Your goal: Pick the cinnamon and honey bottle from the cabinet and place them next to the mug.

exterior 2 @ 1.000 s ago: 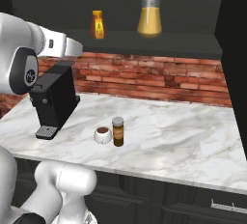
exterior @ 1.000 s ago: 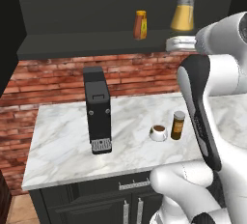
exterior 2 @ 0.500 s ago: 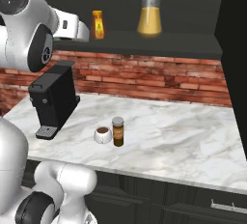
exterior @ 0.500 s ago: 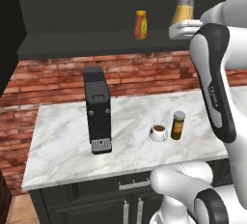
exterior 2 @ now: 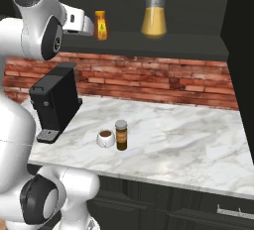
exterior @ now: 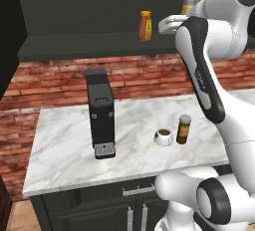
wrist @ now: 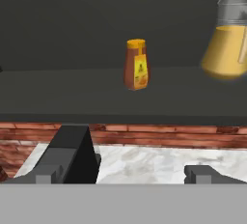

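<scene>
In the left base view, we are looking at the honey bottle (exterior: 145,25) standing upright on the cabinet (exterior: 89,46) shelf, its long axis vertical. The arm's hand is raised to shelf height at about 3 o'clock of the bottle, near it but apart. The cinnamon (exterior: 184,129) is sitting on the marble counter (exterior: 60,145) just beside the mug (exterior: 163,137), at the mug's 3 o'clock, so we are judging that half of the task as done. A black coffee machine (exterior: 101,113) is standing well to the mug's 9 o'clock.

In the right base view, the hand is showing at roughly 9 o'clock of the honey bottle (exterior 2: 100,25), close beside it without touching. A glass pitcher (exterior 2: 154,14) of orange liquid is standing on the same shelf, well apart at the bottle's 3 o'clock.

In the hand view, the honey bottle (wrist: 136,64) is sitting at 12 o'clock from the gripper (wrist: 124,172), ahead and higher than the fingertips (wrist: 200,173), which are standing spread wide with nothing between them. We are judging that the coming move is a straight advance, lifting slightly, with the jaws closing across the bottle's upright body.
</scene>
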